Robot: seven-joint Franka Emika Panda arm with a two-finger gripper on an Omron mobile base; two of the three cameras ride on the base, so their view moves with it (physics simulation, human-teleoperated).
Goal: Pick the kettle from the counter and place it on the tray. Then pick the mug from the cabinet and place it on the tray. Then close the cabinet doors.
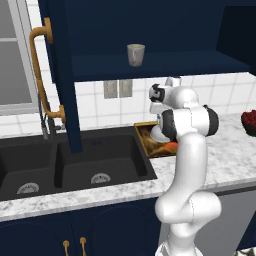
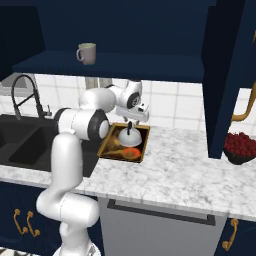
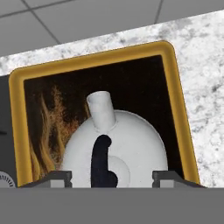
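The gripper hangs right over the kettle, its two finger tips spread wide to either side of the black arched handle and not touching it, so the jaws stand open. The kettle sits inside the tray, spout pointing toward 12 o'clock in the hand view, with the orange-streaked floor showing at its 9 o'clock side.

From the right base view the kettle rests in the tray on the counter, directly below the gripper. A bowl of red fruit stands well apart at 3 o'clock. The black sink lies just beside the tray at its 9 o'clock.

Farther back and higher, the mug stands upright on the shelf of the cabinet. The cabinet doors hang open.
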